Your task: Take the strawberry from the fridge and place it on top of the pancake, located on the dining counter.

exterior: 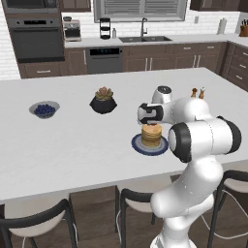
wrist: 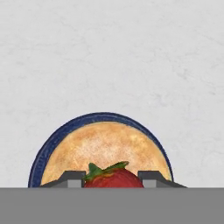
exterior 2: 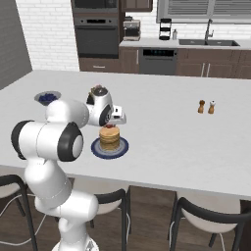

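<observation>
My gripper (wrist: 112, 178) hangs just above the pancake (wrist: 103, 146) and is shut on the strawberry (wrist: 114, 179), a red berry with a green leafy cap between the dark fingertips (wrist: 74, 177). The golden stack rests on a dark blue plate (wrist: 43, 153) on the white dining counter (wrist: 109, 57). In the left base view the hand (exterior: 150, 116) sits directly over the pancake (exterior: 151, 136). In the right base view a speck of red, the strawberry (exterior 2: 110, 126), shows at the top of the pancake (exterior 2: 109, 138). The fridge is out of view.
On the counter stand a bowl of blueberries (exterior: 44, 109), a black pot with a succulent (exterior: 103, 101) and two small shakers (exterior 2: 206, 106). Dark chairs (exterior: 135, 198) line the near edge. My white arm (exterior: 203, 138) rises close beside the plate.
</observation>
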Tool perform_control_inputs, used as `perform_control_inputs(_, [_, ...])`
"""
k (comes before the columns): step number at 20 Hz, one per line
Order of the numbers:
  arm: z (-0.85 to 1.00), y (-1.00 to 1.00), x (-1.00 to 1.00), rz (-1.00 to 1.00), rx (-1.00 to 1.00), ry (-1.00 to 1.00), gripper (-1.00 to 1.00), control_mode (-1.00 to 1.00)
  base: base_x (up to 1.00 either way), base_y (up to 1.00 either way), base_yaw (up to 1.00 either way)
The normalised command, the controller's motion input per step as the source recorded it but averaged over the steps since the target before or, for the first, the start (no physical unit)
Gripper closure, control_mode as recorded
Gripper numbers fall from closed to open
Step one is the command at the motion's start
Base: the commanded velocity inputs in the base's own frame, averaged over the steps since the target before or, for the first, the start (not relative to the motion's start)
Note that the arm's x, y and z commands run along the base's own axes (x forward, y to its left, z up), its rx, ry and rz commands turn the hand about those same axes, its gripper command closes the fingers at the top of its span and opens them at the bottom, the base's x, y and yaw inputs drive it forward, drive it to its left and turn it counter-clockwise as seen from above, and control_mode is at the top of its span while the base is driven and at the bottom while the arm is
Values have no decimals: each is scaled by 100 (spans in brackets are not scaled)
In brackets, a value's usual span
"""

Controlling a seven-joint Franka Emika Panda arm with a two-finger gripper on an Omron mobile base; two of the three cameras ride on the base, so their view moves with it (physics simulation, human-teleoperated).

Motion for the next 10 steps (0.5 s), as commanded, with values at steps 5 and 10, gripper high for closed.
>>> perform_control_inputs(5, [-4, 4, 0, 0, 0, 0, 100, -100, 0, 0, 0])
perform_control_inputs(10, [-6, 3, 0, 0, 0, 0, 100, -100, 0, 0, 0])
